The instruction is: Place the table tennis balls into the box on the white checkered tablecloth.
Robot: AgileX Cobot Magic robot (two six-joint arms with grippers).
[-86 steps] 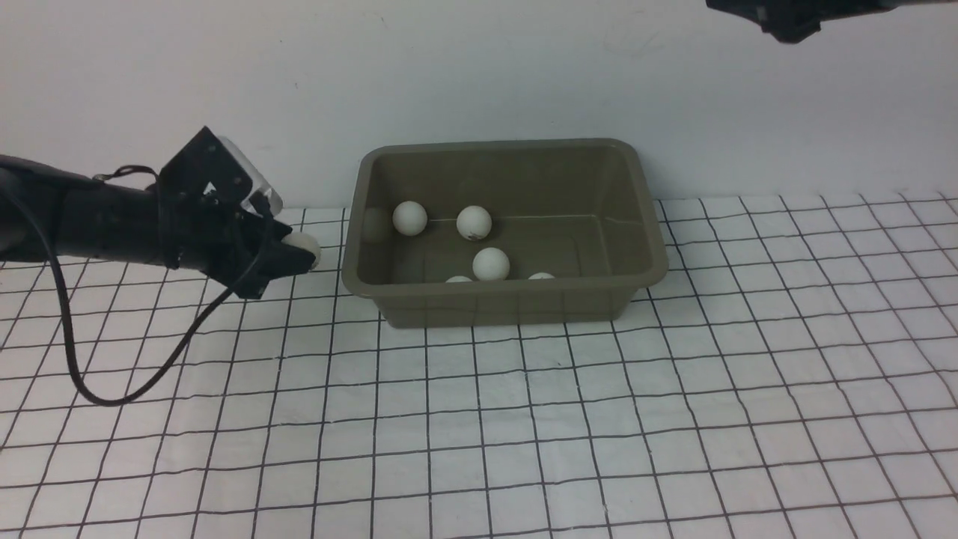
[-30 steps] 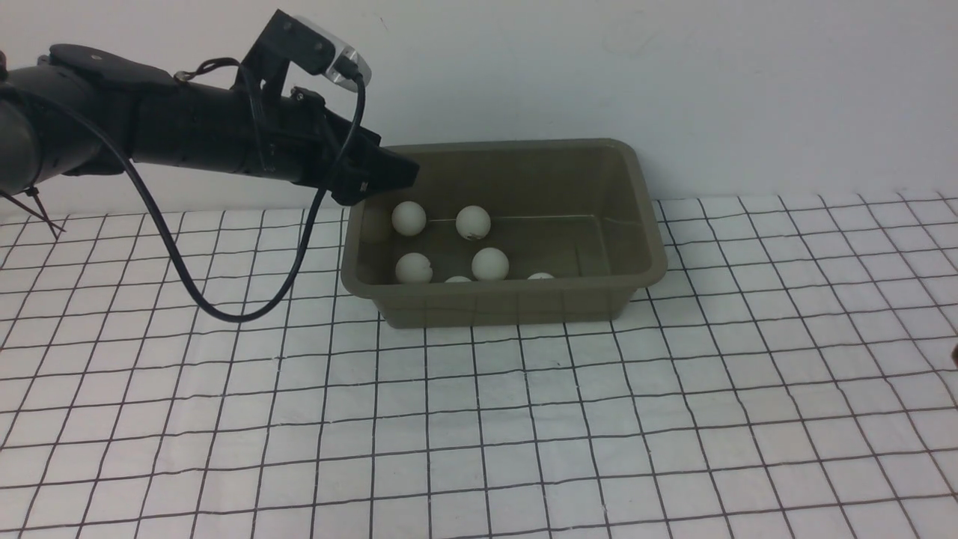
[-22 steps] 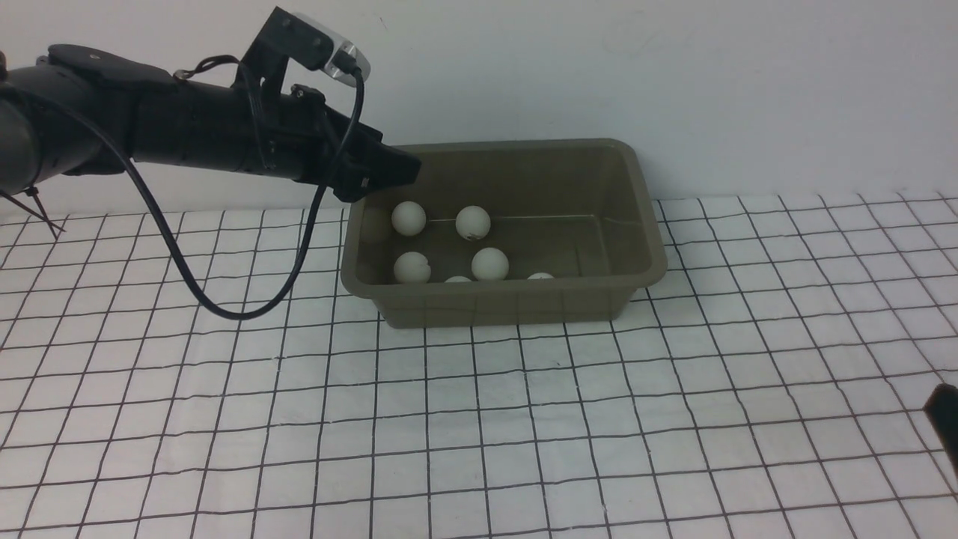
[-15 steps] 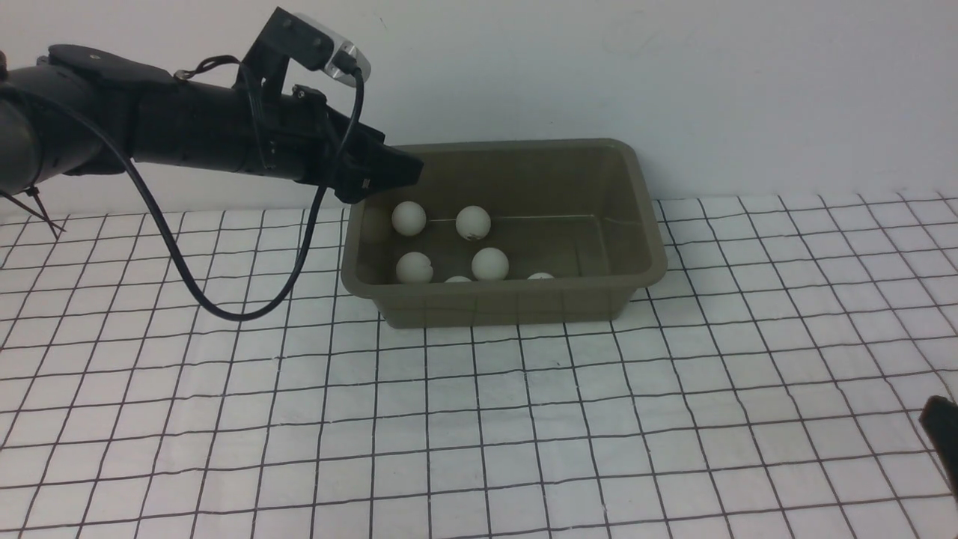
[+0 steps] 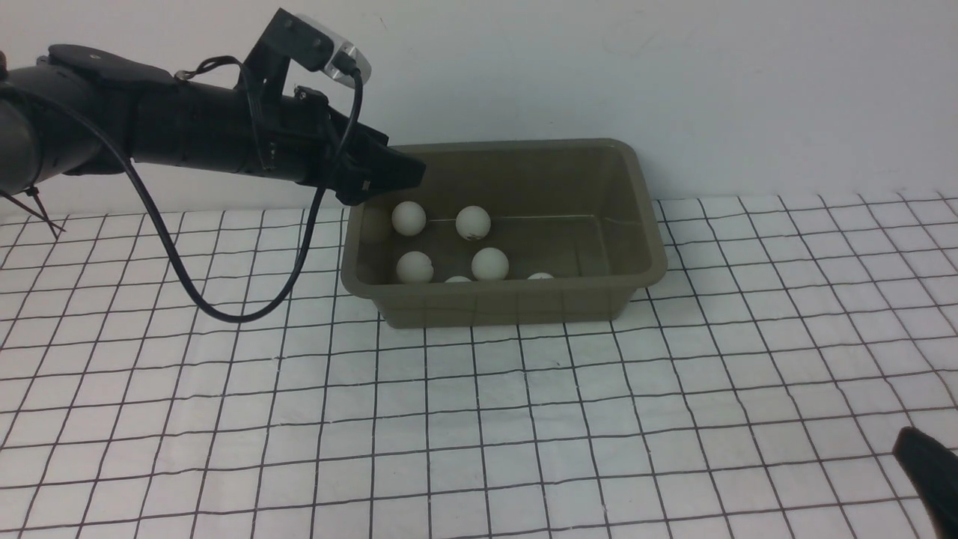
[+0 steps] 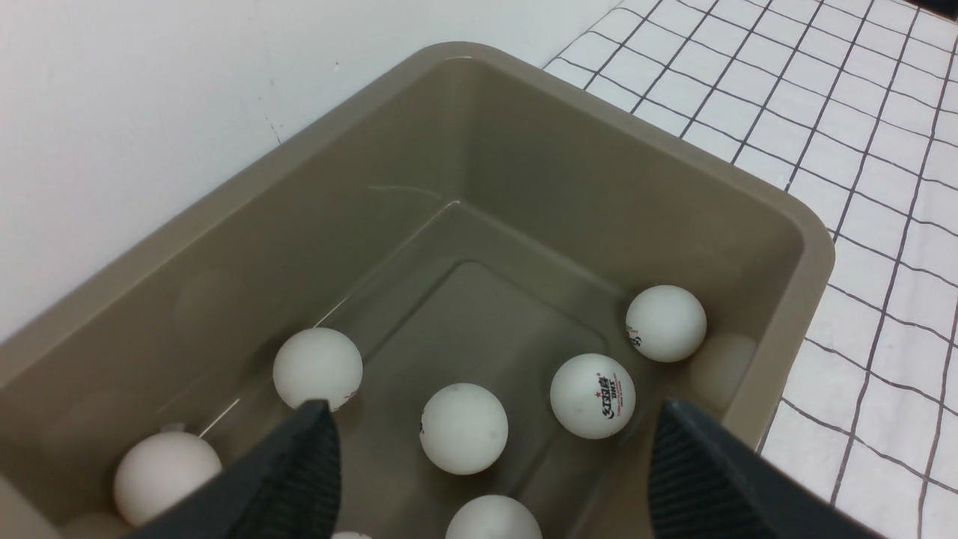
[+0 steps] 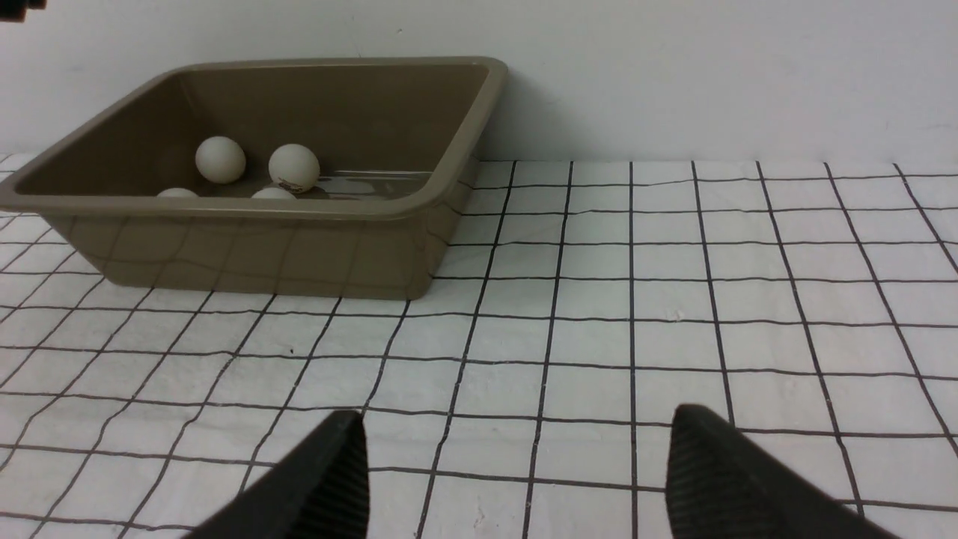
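Note:
The olive-grey box stands at the back of the white checkered tablecloth. Several table tennis balls lie on its floor, most in the left half. My left gripper hovers over the box's back left corner, open and empty. In the left wrist view its fingers spread wide above the balls in the box. My right gripper shows at the near right corner, high over the cloth. In its wrist view the right gripper is open and empty, and the box is far ahead.
A plain white wall rises right behind the box. A black cable loops down from the left arm onto the cloth left of the box. Nothing but the box lies on the cloth in view.
Earlier my left gripper held a ball left of the box; that ball now lies in the box. Over the last second the left arm barely moved. The right gripper came into view at the near right.

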